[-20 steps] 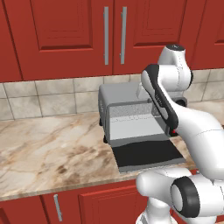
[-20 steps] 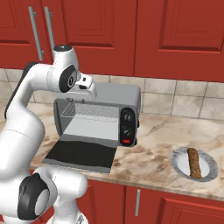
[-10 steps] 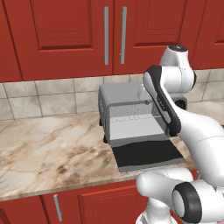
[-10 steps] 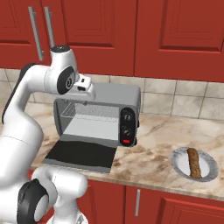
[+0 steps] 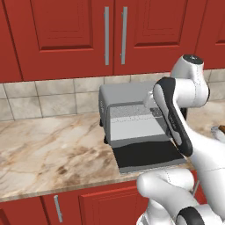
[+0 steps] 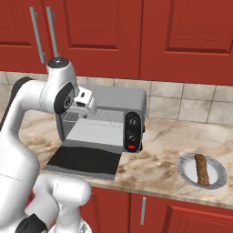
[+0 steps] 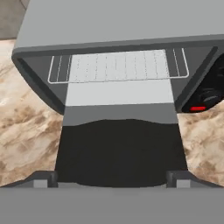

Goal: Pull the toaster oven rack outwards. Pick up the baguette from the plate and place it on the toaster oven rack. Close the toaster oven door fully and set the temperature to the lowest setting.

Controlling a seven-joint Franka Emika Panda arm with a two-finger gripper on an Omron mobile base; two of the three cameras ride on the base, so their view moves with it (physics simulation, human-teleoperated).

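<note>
The grey toaster oven stands on the counter with its dark glass door folded down flat. The silver wire rack lies inside the cavity, back from the opening. My gripper hovers above the door in front of the cavity, open, with its fingertips far apart and nothing between them. From the right base view the hand is at the oven's upper left front. The baguette lies on the pale plate, to the right of the oven. The black panel carries two knobs and a red button.
Marble counter stretches to the left of the oven. Red wall cabinets hang above a tiled backsplash. My own arm crosses in front of the oven's right side in the left base view.
The hand has come down a little in front of the oven opening. The oven, door, rack, plate and baguette have not moved.
</note>
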